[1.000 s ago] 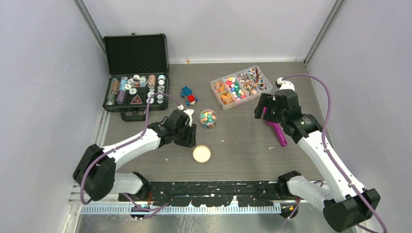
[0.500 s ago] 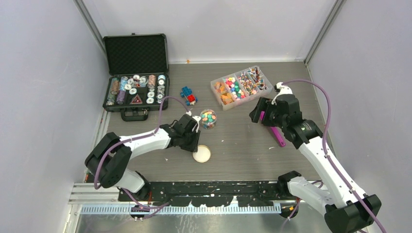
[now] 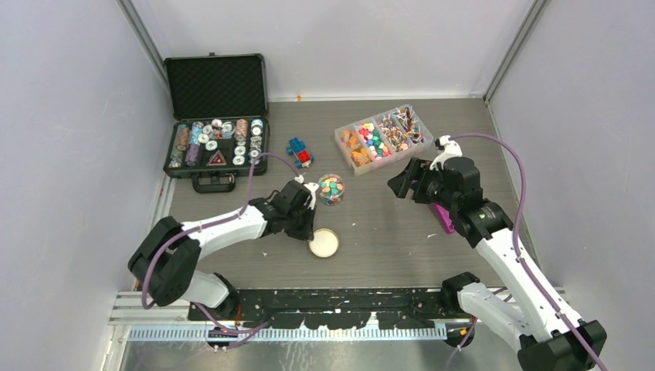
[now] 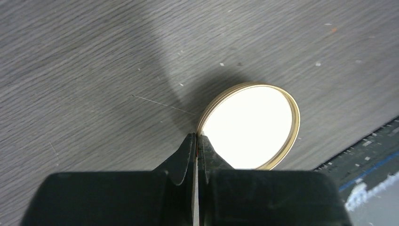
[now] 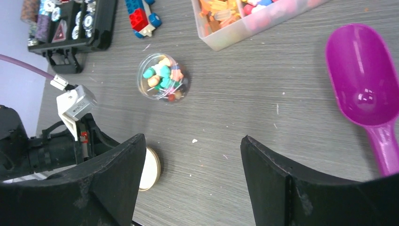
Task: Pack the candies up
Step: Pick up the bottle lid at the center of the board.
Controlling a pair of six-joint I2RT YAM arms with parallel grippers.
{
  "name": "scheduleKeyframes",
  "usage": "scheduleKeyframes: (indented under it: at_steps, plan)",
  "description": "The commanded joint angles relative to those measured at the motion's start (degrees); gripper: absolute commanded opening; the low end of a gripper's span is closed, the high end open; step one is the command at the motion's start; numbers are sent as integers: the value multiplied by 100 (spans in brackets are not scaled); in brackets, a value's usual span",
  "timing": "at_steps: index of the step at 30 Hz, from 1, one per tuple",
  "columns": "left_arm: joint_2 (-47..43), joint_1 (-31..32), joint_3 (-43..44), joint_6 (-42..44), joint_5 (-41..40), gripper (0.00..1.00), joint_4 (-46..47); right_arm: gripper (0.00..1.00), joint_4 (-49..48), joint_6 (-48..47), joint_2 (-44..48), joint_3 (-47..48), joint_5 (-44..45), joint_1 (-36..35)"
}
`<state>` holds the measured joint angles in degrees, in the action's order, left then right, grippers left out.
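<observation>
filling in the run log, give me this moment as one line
left gripper: shut, tips at lid rim | right gripper: open, above table | jar: open, candies inside | scoop: lying on table

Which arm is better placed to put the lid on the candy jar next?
Left. The left hand is closed right at the rim of the lid, close to the jar. The right hand hangs open farther off, holding nothing.

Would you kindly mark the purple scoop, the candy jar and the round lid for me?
purple scoop [image 5: 364, 89], right wrist view, middle of its bowl.
candy jar [image 5: 143, 66], right wrist view, clear rim at upper left.
round lid [image 4: 249, 125], left wrist view, centre of its pale face.
</observation>
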<state>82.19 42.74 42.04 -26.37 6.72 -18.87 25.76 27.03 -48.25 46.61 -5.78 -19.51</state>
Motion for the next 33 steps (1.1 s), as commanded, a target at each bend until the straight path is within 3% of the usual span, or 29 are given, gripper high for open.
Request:
scheduleKeyframes:
  at_steps: [1, 7, 11, 13, 20, 26, 33]
  plan:
    - [-655, -13, -35, -195, 385, 0, 190, 78, -1194, 141, 134, -239, -579, -8]
    - [-1223, -412, -176, -1239, 1766, 0, 889, 78, -3806, -209, 542, -1265, -1705, -22]
    - [-1552, -621, -212, -2109, 2512, 0, 1639, 79, -6257, -737, 940, -2305, -2359, -56]
    - [-1684, -632, -188, -2447, 2733, 0, 1845, 82, -6904, -878, 882, -2458, -2501, -62]
    - [-1667, -635, -533, -4442, 3268, 0, 4094, 82, -9017, -636, 36, -2594, -3121, -261]
    - [-1491, -633, -631, -5430, 3364, 0, 5331, 84, -9513, -981, -350, -2594, -3123, -739]
    - [-1459, -628, -663, -5766, 3276, 0, 5769, 85, -9665, -1046, -385, -2544, -3243, -1134]
